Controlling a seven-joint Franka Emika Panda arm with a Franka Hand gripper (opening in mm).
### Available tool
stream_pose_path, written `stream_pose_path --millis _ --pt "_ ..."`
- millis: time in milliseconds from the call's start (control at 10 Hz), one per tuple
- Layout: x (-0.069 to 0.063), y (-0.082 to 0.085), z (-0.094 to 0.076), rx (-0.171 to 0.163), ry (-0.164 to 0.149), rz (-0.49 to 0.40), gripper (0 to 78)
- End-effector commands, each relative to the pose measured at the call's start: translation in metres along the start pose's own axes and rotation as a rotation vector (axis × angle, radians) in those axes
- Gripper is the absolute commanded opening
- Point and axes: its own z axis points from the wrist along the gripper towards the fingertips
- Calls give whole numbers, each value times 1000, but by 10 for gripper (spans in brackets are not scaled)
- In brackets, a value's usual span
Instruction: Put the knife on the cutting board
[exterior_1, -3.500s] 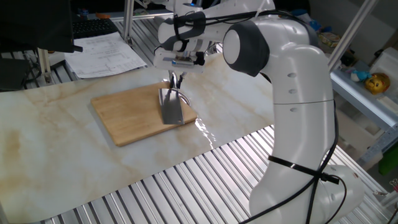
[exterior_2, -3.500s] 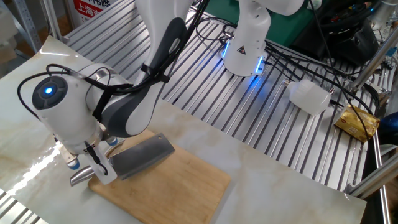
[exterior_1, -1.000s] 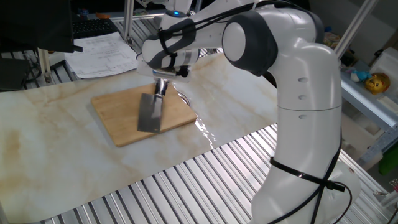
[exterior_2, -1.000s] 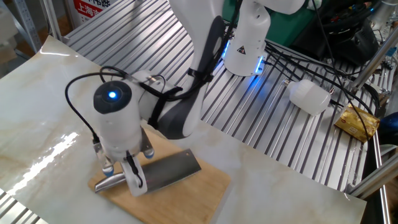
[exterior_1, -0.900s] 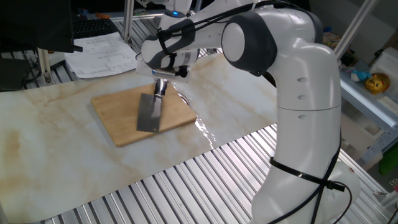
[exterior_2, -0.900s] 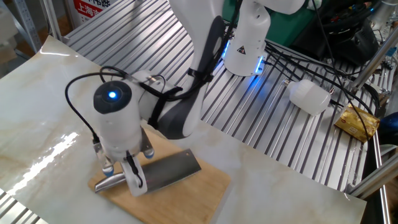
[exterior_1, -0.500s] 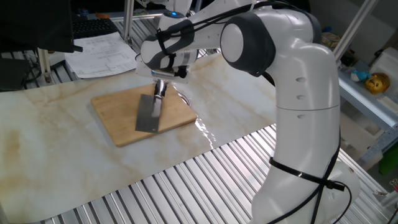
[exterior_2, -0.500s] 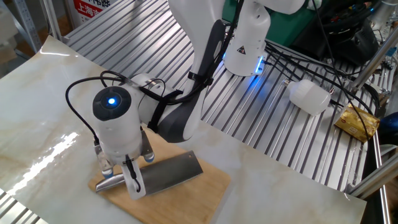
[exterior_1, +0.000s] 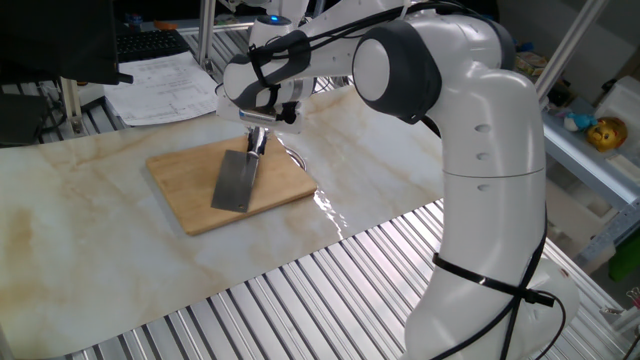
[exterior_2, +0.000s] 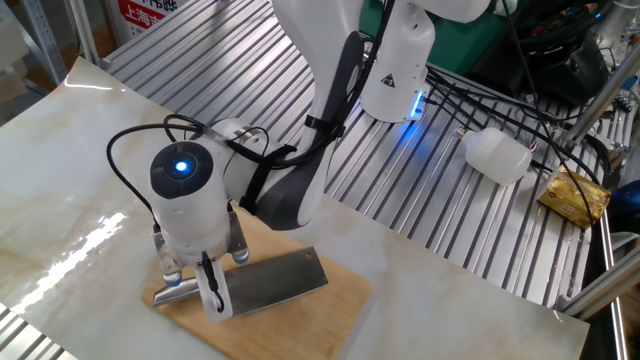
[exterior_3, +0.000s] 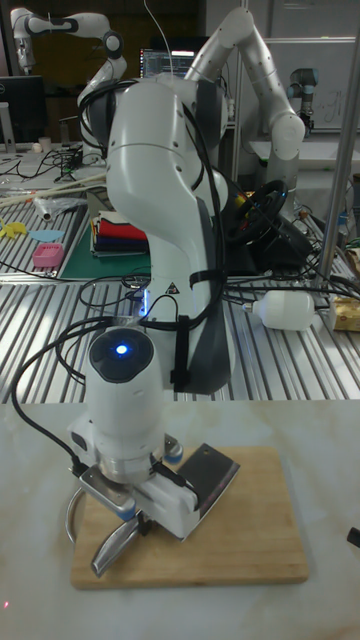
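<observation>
The cutting board (exterior_1: 185, 185) is a light-brown wooden rectangle lying flat on the marble tabletop. The knife (exterior_1: 236, 182), a small steel cleaver, is over the board's middle with its blade tilted down toward the wood. My gripper (exterior_1: 256, 146) is shut on its short handle. In the other fixed view the blade (exterior_2: 278, 280) lies across the board (exterior_2: 335, 300), with the gripper (exterior_2: 205, 288) at the board's left edge. The tall view shows the blade (exterior_3: 207, 474) slightly raised over the board (exterior_3: 255, 540) and the handle end sticking out below the gripper (exterior_3: 140, 522). I cannot tell whether the blade touches the wood.
Papers (exterior_1: 165, 85) and a keyboard (exterior_1: 150, 42) lie behind the board. Ribbed metal slats (exterior_1: 330, 270) border the marble top. A white light bulb and a yellow packet (exterior_2: 575, 195) lie on the slats. Another robot's base (exterior_2: 395, 70) stands nearby.
The gripper carried the knife from the board's right edge toward its middle and turned it. Over the last second it shifted only slightly further left.
</observation>
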Motion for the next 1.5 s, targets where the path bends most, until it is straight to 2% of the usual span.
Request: stream_pose_path --millis 100,300,800,900,1500 --pt "-1 1 -2 6 -15 2 11" --pt "-1 1 -2 4 -29 14 11" --pt "2 1 -3 -1 -34 37 11" --pt "4 1 -5 -1 -33 42 774" --pt "4 1 -5 -1 -33 42 774"
